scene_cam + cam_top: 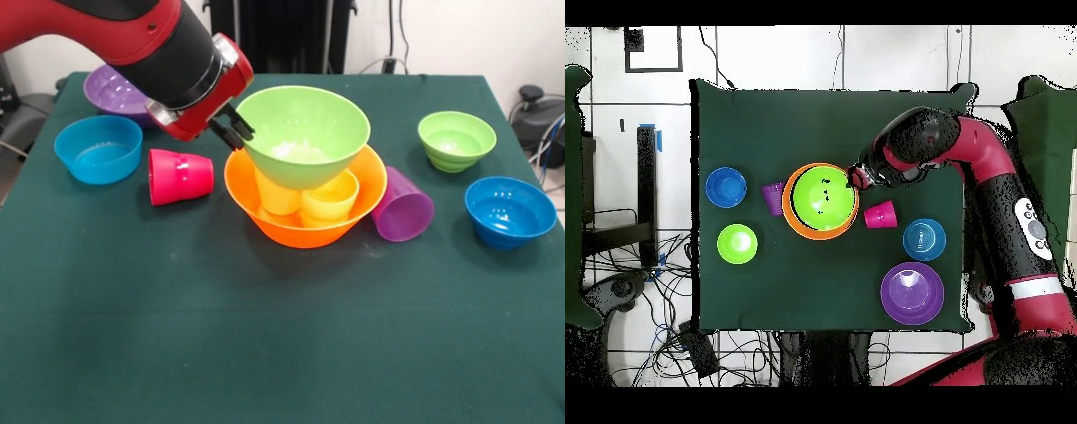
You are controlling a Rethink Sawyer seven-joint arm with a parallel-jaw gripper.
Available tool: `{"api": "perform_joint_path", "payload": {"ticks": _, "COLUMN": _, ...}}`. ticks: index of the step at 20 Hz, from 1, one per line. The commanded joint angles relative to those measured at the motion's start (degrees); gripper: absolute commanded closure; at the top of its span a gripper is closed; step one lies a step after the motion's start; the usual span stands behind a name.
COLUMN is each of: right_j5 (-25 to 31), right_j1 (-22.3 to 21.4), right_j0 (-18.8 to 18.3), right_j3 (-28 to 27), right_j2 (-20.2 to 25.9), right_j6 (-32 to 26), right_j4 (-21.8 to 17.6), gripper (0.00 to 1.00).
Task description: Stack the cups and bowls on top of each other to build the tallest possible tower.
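Observation:
The large orange bowl [265, 216] [787, 205] sits mid-table with two yellow cups [331, 196] standing inside it. The large lime green bowl [305, 128] [821, 198] is held above those cups, slightly tilted. My gripper [233, 129] [857, 178] grips the green bowl's rim, on the left in the front view. The red-pink cup [181, 177] [879, 214] lies on its side left of the orange bowl. The purple cup [403, 208] [772, 197] lies on its side to the right of it.
The large purple bowl [110, 91] [912, 292] is partly behind my arm at the far left. A small blue bowl [99, 148] [924, 239] sits beside it. A small lime bowl [456, 140] [737, 243] and the other blue bowl [509, 210] [725, 187] stand at the right.

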Motion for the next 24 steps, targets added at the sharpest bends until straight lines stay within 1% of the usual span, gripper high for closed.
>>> {"api": "perform_joint_path", "payload": {"ticks": 1, "right_j5": -5.91, "right_j1": 1.86, "right_j0": 3.08, "right_j3": 3.22, "right_j2": -1.10, "right_j6": -9.24, "right_j4": -1.89, "gripper": 1.00}}
{"api": "perform_joint_path", "payload": {"ticks": 13, "right_j5": -5.84, "right_j1": 2.34, "right_j0": 3.02, "right_j3": 2.54, "right_j2": -1.69, "right_j6": -10.74, "right_j4": -1.69, "gripper": 1.00}}
{"api": "perform_joint_path", "payload": {"ticks": 24, "right_j5": -5.70, "right_j1": 1.97, "right_j0": 3.13, "right_j3": 2.62, "right_j2": -1.75, "right_j6": -10.47, "right_j4": -1.75, "gripper": 1.00}}
